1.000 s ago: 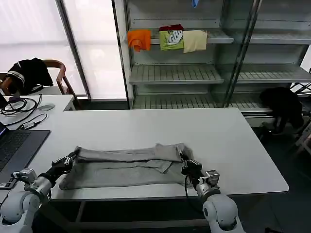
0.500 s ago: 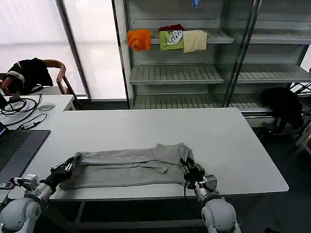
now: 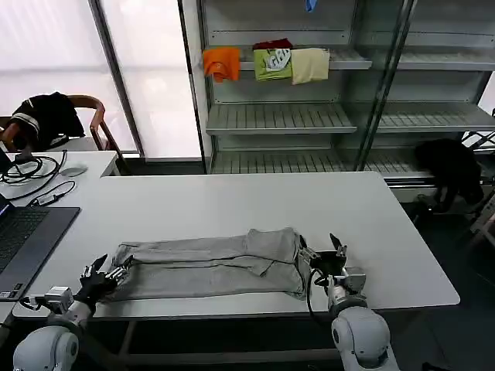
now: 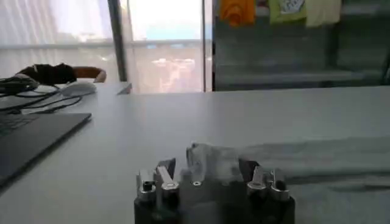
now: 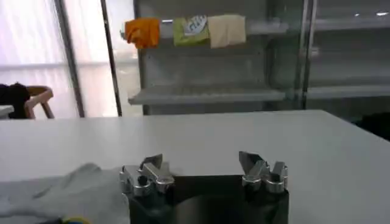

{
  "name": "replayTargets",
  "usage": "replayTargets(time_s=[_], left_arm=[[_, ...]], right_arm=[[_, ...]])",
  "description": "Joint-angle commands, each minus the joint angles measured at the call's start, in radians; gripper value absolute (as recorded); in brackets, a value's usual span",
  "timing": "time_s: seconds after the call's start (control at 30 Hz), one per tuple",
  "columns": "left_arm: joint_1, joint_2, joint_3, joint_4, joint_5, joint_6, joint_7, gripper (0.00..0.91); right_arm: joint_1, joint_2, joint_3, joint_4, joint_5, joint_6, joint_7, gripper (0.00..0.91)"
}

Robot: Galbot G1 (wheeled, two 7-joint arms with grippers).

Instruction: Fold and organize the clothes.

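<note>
A grey T-shirt (image 3: 207, 264) lies folded into a long band along the near edge of the table (image 3: 232, 205). The left end effector (image 3: 103, 272) sits at its left end, the right end effector (image 3: 325, 253) just off its right end — both spread open, gripping nothing.

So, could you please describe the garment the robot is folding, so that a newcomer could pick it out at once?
Find the large white table in front of the shelving. Along its near edge lies a light grey T-shirt, folded into a long flat band between the left gripper and the right gripper, both open. Unlike the orange, green and cream garments on the shelf, it is plain grey and lies on the table.
</note>
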Motion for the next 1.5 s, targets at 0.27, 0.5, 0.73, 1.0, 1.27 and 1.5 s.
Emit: replayTargets(time_s=[0.27, 0.5, 0.73, 1.0, 1.27, 1.5], left_arm=[[0.014, -0.058, 0.019, -0.003, 0.016, 0.030, -0.080, 0.020], [0.018, -0.061, 0.021, -0.024, -0.048, 0.051, -0.081, 0.010], [0.014, -0.068, 0.021, -0.019, -0.038, 0.049, -0.074, 0.010], [0.015, -0.077, -0.001, -0.020, 0.041, -0.014, -0.070, 0.000], [-0.052, 0.135, -0.229, 0.011, 0.380, -0.098, 0.055, 0.000], [-0.130, 0.331, -0.326, 0.091, 0.398, -0.118, 0.116, 0.000]], right_arm=[[0.010, -0.002, 0.038, 0.014, 0.062, 0.015, 0.008, 0.907], [0.010, 0.001, 0.032, -0.002, 0.064, 0.019, 0.008, 0.907], [0.008, 0.007, 0.026, -0.013, 0.067, 0.018, 0.011, 0.907], [0.004, -0.003, 0.028, 0.003, 0.084, 0.005, 0.025, 0.907], [0.003, -0.011, 0.031, -0.035, 0.087, 0.012, 0.028, 0.907], [0.004, -0.009, 0.017, -0.055, 0.085, 0.012, 0.023, 0.907]])
